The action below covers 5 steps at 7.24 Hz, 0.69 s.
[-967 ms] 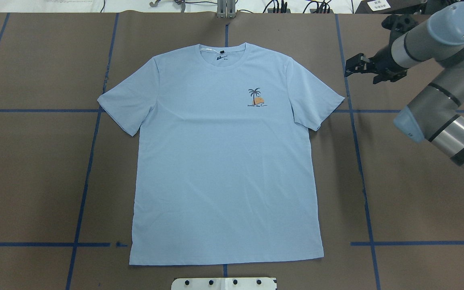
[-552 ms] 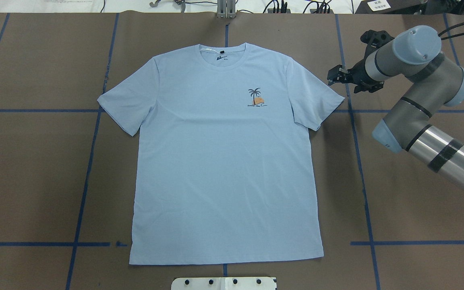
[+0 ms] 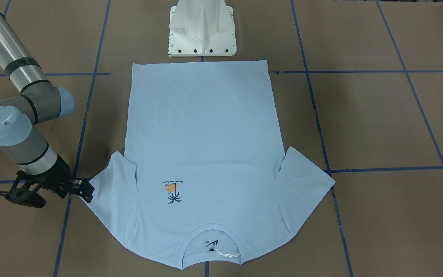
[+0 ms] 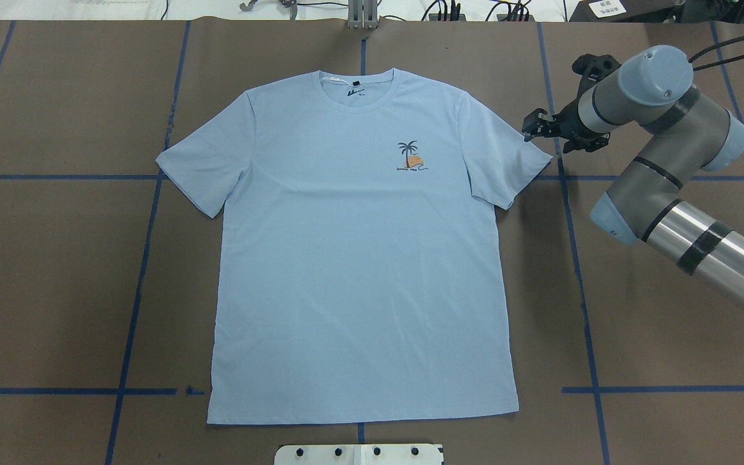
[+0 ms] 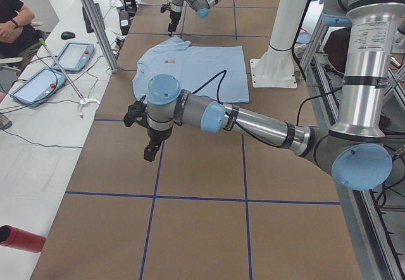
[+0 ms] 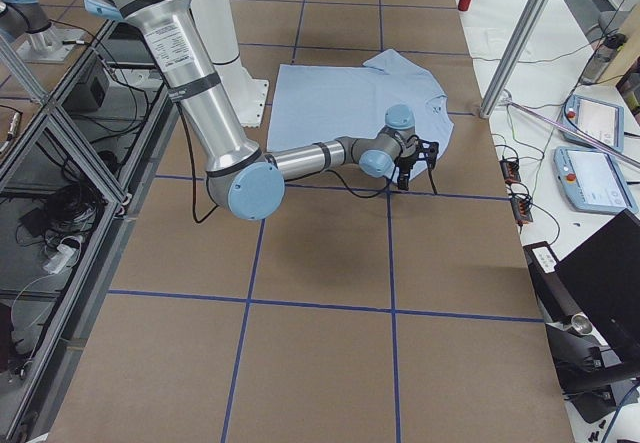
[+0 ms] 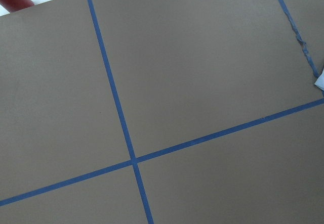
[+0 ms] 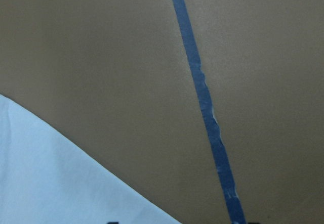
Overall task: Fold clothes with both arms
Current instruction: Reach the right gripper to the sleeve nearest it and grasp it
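Observation:
The light blue T-shirt [image 4: 359,258] lies flat and face up on the brown table, collar at the far side; it also shows in the front view [image 3: 202,127]. Its palm-tree print [image 4: 411,157] is on the chest. My right gripper [image 4: 531,126] is open and low at the outer edge of the shirt's right-hand sleeve [image 4: 507,155], and holds nothing. In the front view the right gripper [image 3: 88,189] sits at the sleeve tip. The right wrist view shows the sleeve edge [image 8: 45,178] just under it. My left gripper [image 5: 149,150] hovers over bare table away from the shirt; I cannot tell whether it is open.
The white pedestal base [image 3: 202,30] stands at the near table edge, behind the shirt's hem. Blue tape lines [image 4: 582,290] cross the table. A red cylinder [image 5: 19,237] lies at the left end. Tablets [image 5: 38,84] and a seated person [image 5: 12,14] are beside the table.
My right arm has swung left and nearer, bringing the gripper from off the shirt to the edge of the sleeve. The shirt has not moved.

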Tool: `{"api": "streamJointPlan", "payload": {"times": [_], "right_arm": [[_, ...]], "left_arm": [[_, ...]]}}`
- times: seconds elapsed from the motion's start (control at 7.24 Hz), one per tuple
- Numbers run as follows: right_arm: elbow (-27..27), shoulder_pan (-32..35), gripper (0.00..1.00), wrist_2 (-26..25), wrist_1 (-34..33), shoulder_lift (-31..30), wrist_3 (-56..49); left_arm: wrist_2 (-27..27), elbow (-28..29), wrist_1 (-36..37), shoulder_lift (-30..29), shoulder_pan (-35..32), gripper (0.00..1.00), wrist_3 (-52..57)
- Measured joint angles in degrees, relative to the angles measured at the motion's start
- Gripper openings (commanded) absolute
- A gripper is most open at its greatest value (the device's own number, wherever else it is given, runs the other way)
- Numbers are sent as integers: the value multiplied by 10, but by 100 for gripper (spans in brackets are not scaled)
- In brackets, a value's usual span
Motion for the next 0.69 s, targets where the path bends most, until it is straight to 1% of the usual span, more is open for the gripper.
{"api": "streamJointPlan", "payload": {"times": [0.14,0.28,0.41,0.55,0.69], "right_arm": [[1,-2,79,1,0,-2,0],[1,-4,68,3,0,-5,0],[2,-8,47,3,0,-6,1],[2,-10,14,3,0,-7,3],[2,-12,0,3,-1,-7,4]], "left_arm": [[0,0,0,0,0,100,0],[0,1,1,0,0,100,0],[0,1,0,0,0,100,0],[0,1,0,0,0,100,0],[0,1,0,0,0,100,0]]}}
